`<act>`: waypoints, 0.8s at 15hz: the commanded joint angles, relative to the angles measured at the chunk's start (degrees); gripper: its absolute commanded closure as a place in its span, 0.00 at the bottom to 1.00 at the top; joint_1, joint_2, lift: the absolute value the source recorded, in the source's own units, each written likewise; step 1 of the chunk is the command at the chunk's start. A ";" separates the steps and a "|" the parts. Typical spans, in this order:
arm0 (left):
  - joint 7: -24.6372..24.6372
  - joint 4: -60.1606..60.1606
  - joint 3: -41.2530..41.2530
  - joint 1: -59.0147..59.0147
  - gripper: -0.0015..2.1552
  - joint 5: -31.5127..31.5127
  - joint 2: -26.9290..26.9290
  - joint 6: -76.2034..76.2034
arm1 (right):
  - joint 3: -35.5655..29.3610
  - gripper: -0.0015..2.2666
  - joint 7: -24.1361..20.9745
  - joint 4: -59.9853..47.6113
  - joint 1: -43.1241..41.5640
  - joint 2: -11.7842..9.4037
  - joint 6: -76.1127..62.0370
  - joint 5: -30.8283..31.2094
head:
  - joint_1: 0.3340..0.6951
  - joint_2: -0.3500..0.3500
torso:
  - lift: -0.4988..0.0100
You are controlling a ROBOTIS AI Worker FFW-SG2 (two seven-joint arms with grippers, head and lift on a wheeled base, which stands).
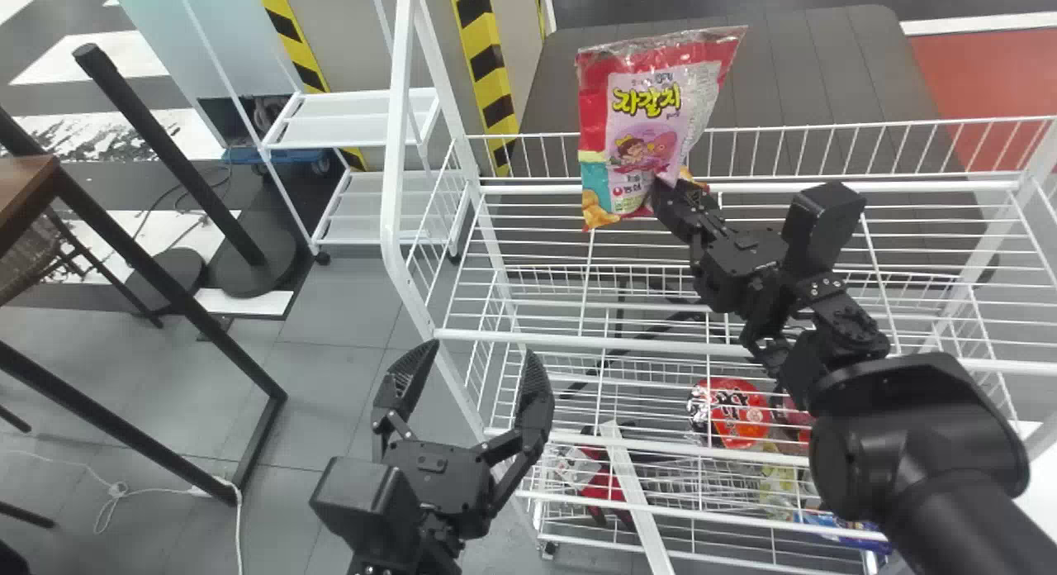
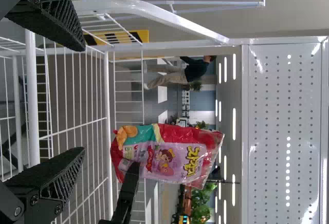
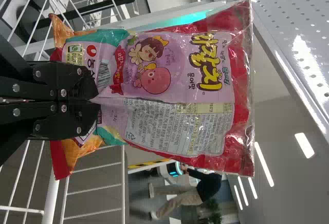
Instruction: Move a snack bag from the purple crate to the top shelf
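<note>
In the head view my right gripper (image 1: 667, 197) is over the upper shelf (image 1: 528, 253), shut on the lower part of the snack bag (image 1: 644, 121), which it holds upright. The right wrist view has the bag (image 3: 175, 75) pinched along its side by the right gripper (image 3: 95, 99). My left gripper (image 1: 471, 364) stands open and empty at the rack's left front corner in the head view. From the left wrist view, the left gripper (image 2: 79, 100) has its fingers wide apart, and the bag (image 2: 169, 154) is farther off.
White wire walls and a left post (image 1: 396, 145) frame the shelf. On a lower level lie a red package (image 1: 739, 412) and other packages. A perforated white panel (image 2: 282, 131) shows above the rack in the left wrist view. A smaller white rack (image 1: 351, 121) stands behind left.
</note>
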 commanded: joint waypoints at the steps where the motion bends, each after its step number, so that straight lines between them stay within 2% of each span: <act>1: 0.00 0.18 0.45 0.61 0.06 0.31 0.02 -1.50 | 0.18 0.70 0.18 2.60 -1.53 0.05 0.05 -0.62 | 1.00 0.83 | 0.98; 12: 0.00 1.23 0.54 0.70 0.06 0.66 -0.07 -3.61 | 0.18 0.67 0.00 8.49 -5.31 0.05 1.98 -1.15 | 1.00 0.82 | 0.98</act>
